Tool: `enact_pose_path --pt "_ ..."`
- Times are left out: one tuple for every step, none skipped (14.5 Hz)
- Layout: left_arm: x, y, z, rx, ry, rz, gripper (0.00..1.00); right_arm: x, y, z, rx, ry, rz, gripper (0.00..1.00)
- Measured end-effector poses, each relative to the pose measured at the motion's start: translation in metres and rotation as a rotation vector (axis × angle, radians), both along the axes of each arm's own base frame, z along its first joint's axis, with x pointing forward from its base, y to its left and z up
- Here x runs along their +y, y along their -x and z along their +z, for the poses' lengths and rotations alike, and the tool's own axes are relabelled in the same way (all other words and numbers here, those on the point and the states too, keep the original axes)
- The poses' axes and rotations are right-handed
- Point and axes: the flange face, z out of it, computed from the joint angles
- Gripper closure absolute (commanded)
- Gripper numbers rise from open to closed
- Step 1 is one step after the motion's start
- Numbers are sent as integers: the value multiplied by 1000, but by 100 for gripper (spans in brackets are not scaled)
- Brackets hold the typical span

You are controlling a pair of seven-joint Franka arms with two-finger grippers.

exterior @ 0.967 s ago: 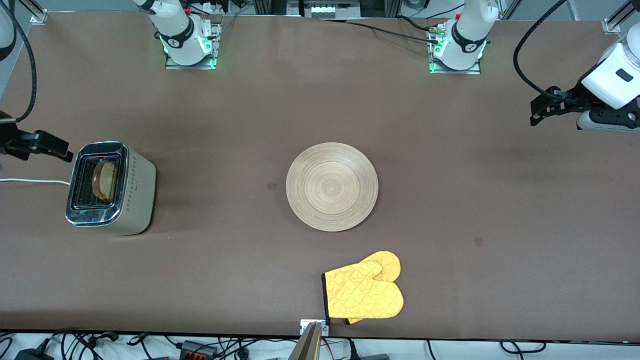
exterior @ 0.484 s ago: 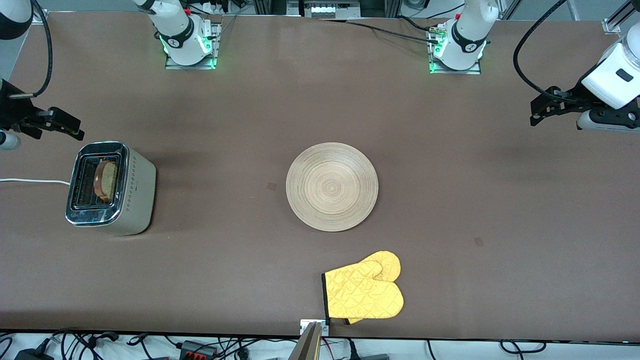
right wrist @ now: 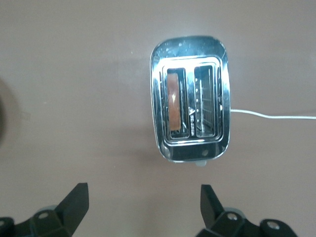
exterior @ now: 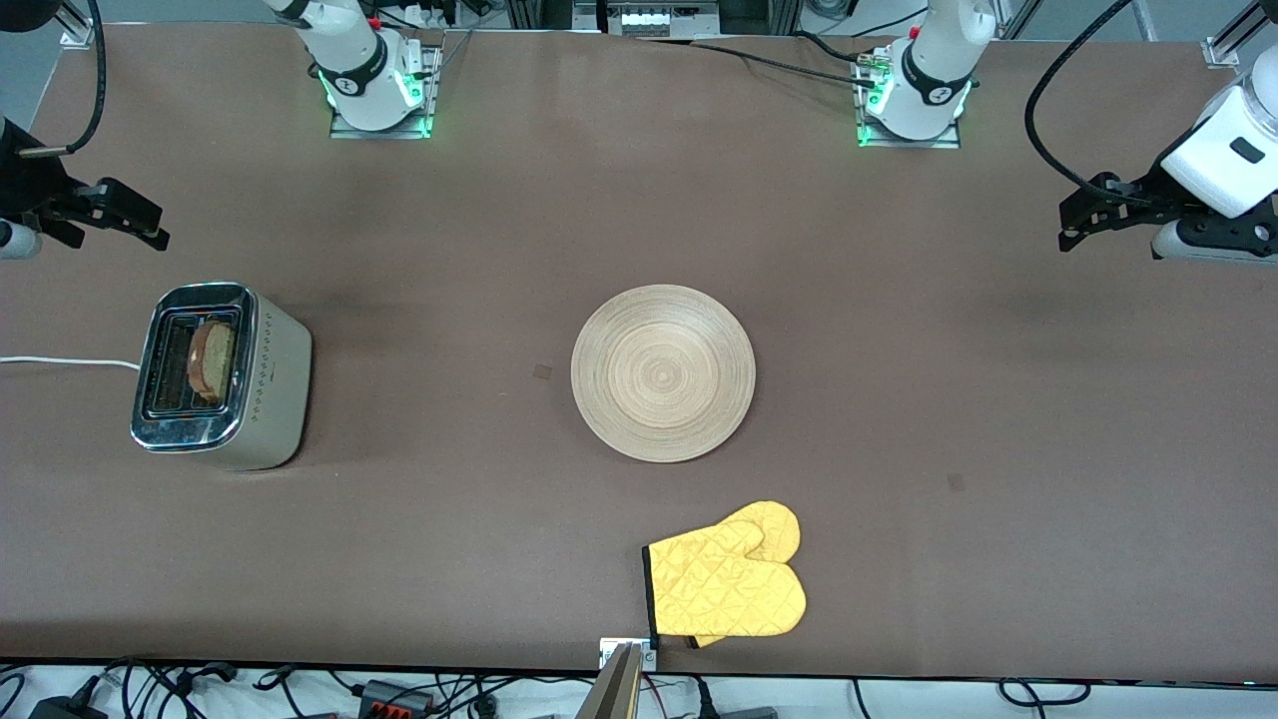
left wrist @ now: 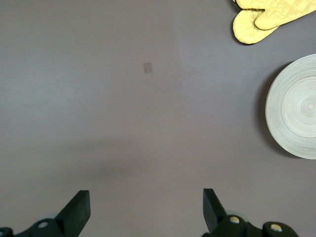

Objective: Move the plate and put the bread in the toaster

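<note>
Obstacles on the table (exterior: 419, 559), listed:
- Toaster (exterior: 225, 374), at the right arm's end; bread (exterior: 211, 359) upright in the slot toward the plate, the second slot open from above.
- White cord (exterior: 60, 361) trailing off toward the table edge.
- Plate (exterior: 663, 372), mid-table, bare, lying low.
- Yellow oven mitt (exterior: 727, 587), nearer the front camera than the plate, apart from it.

Bare brown surface lies between toaster and plate.

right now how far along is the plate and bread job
Done: the bread stands in one slot of the toaster, and the plate lies bare mid-table, beside the yellow oven mitt. In hand: nothing; the right gripper is open over the table near the toaster, and the left gripper waits open at its end. Left: what remains can't be judged, nor can the plate's intended spot.
</note>
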Motion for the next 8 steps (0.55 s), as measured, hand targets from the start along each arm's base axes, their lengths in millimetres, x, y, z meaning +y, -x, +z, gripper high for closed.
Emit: enact_pose_path --pt "0 0 0 0 0 0 0 0 1 -1 8 0 0 0" --pt "0 0 0 0 0 0 0 0 1 -3 15 -1 0 0" --pt "0 0 0 0 0 0 0 0 2 -3 19 -1 0 0" --pt "0 0 0 0 0 0 0 0 2 -3 20 -1 0 0" --pt "0 0 0 0 0 0 0 0 2 -3 20 -1 0 0" --pt "0 0 0 0 0 0 0 0 2 -3 20 -1 0 0" --pt "0 0 0 0 0 0 0 0 2 -4 21 -1 0 0" --pt "0 0 0 0 0 0 0 0 2 -4 22 -1 0 0"
